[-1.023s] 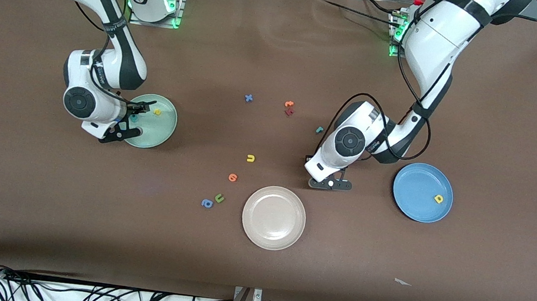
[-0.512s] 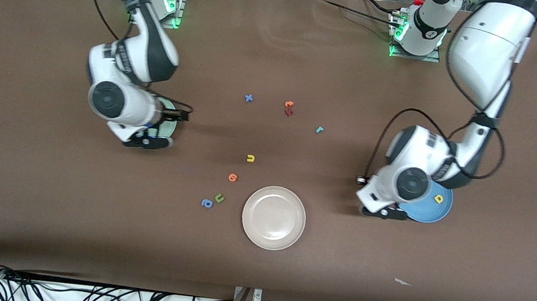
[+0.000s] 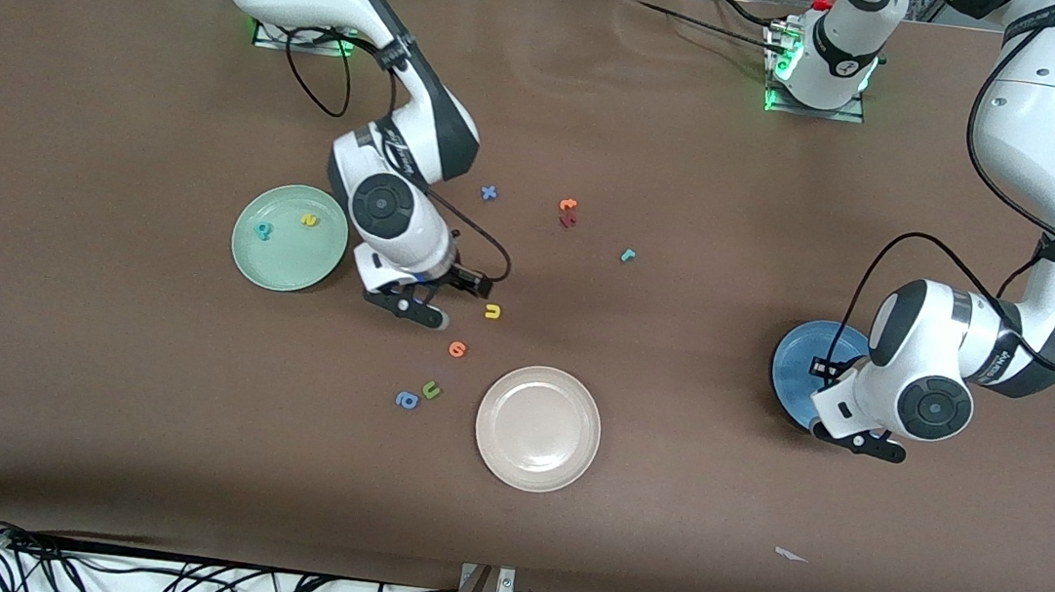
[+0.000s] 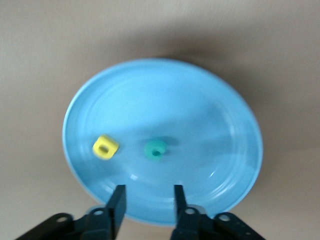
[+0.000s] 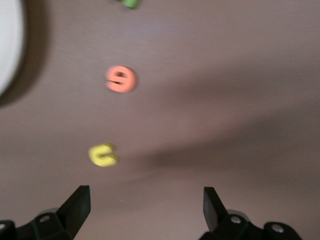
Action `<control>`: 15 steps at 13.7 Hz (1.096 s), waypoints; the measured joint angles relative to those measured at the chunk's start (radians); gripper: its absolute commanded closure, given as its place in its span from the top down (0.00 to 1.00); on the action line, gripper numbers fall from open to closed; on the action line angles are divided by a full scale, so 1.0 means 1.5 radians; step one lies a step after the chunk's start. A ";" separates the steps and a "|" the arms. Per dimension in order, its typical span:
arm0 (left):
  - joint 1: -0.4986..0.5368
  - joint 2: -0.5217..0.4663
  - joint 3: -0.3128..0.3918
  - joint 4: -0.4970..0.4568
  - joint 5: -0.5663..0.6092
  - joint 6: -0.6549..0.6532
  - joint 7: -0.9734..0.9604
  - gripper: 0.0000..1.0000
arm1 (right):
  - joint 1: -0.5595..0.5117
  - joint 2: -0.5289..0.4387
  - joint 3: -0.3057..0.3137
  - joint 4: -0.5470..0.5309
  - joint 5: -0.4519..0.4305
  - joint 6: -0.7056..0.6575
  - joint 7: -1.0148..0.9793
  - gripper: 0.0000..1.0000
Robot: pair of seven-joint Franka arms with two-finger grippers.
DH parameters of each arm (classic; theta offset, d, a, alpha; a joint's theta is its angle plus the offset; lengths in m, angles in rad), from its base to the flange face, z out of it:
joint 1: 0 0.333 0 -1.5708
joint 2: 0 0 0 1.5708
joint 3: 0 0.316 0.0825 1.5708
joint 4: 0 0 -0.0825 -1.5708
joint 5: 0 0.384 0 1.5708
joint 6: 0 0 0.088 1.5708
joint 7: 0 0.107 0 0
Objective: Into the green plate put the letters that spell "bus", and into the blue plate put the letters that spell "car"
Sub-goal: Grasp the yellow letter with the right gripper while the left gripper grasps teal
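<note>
Letters first: yellow "u" lies on the bare brown table, between the green plate and the cream-white plate; a tiny foam piece, bright against the cloth, just beside the right gripper. That gripper hangs low over the table with its fingers spread wide and empty; its wrist view shows the yellow "u" ahead of the spread fingers, off toward one of them.

Green plate: pale mint, shallow, holding the teal "b" and yellow "s", apart from each other.

Blue plate: at the left arm's end, partly covered by the left gripper, whose fingers stand partly apart and hold nothing. Inside lie the yellow "a" and teal "c", near one another.

Teal "r": on the table, farther from the camera, not yet collected.

Step in hand, as I judge it: picking up the "u". Centre the fingers over it before descending, and keep off the orange letter nearby.

Remaining: green "u", blue "a", blue "x".
</note>
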 measured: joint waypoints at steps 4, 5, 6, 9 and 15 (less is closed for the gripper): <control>0.004 -0.059 -0.004 0.010 -0.080 -0.042 -0.002 1.00 | 0.020 0.048 -0.001 0.035 -0.005 0.065 0.016 0.53; 0.005 -0.080 -0.004 0.011 -0.129 -0.044 -0.007 1.00 | 0.023 0.053 -0.001 0.036 -0.010 0.069 0.016 0.51; 0.005 -0.098 -0.005 0.010 -0.164 -0.046 -0.023 1.00 | 0.028 0.059 -0.001 0.036 -0.015 0.079 0.017 0.51; 0.004 -0.129 -0.048 0.004 -0.189 -0.047 -0.122 1.00 | 0.041 0.078 -0.002 0.036 -0.023 0.108 0.022 0.51; -0.075 -0.205 -0.088 -0.184 -0.210 0.161 -0.307 1.00 | 0.048 0.088 -0.003 0.036 -0.076 0.112 0.024 0.46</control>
